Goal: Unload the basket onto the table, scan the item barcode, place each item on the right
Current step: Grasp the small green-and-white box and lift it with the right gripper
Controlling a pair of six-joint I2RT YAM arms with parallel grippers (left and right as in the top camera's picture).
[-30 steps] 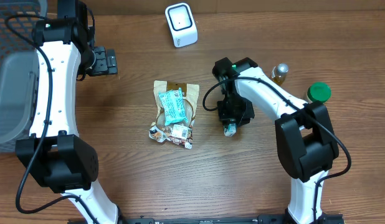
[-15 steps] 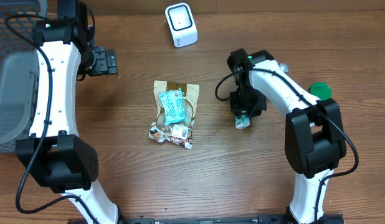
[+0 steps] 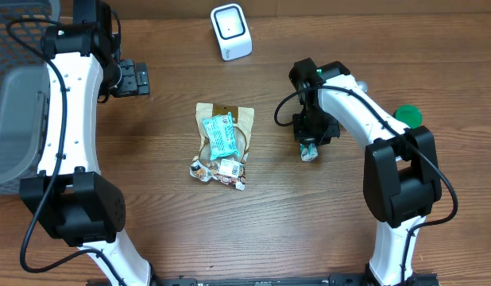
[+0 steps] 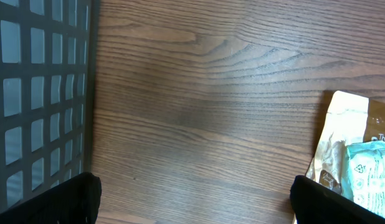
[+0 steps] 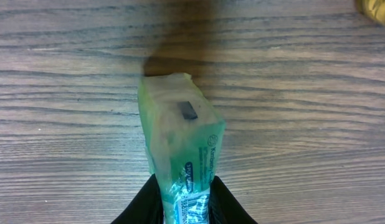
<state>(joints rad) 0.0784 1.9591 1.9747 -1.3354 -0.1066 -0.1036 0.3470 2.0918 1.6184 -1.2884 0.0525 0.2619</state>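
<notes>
Green packet (image 5: 180, 149) sits pinched between the right fingers (image 5: 141, 204).

"The" on tan pouch (image 4: 342, 127) (rest blurred)

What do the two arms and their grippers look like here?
The left arm and right arm have white shells, black joints, a looping black cable and a small green light each. The left gripper and right gripper are black, with two fingers.

Slim green-and-white packet (image 5: 180, 143), one end pinched in the right end effector (image 5: 186, 202), right of worktop (image 3: 230, 238) centre; white scanner (image 3: 231, 32) near the far edge.
</notes>
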